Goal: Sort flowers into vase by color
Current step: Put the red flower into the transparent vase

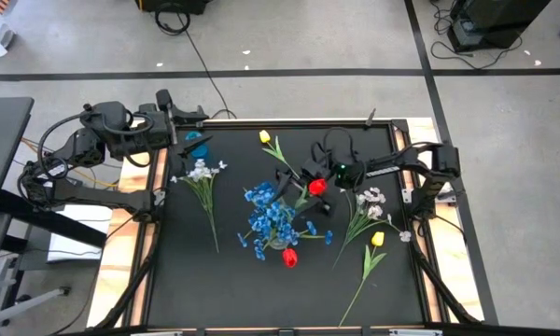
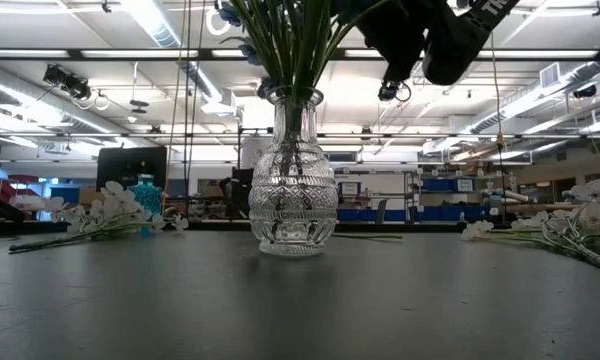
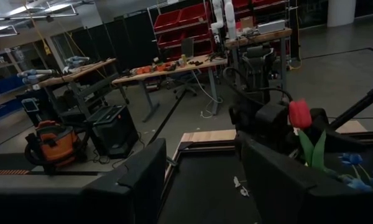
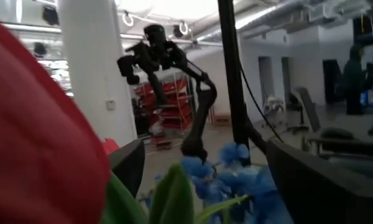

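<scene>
A clear cut-glass vase [image 2: 295, 195] stands mid-table and holds blue clustered flowers [image 1: 269, 215] and a red tulip [image 1: 289, 257]. My right gripper [image 1: 310, 179] hovers above and beyond the vase, open, beside another red tulip [image 1: 317, 187]. That tulip [image 3: 300, 114] stands upright, and its head [image 4: 37, 143] fills one side of the right wrist view. White sprigs [image 1: 201, 173] [image 1: 373, 201] and yellow tulips [image 1: 264, 137] [image 1: 377, 239] lie flat on the table. My left gripper [image 1: 189, 117] waits open at the far left corner. My right gripper has its fingers [image 4: 317, 180] spread wide beside the red tulip's head and leaf [image 4: 168, 199]. Whether either finger touches the flower, I cannot tell. What the tulip's lower stem rests in is hidden by the blue flowers.
A small blue-green container [image 1: 197, 146] stands near the far left corner, close under my left arm. The black mat [image 1: 187, 280] has bare room along its near edge and near left. Wooden strips [image 1: 145, 243] border the mat's sides.
</scene>
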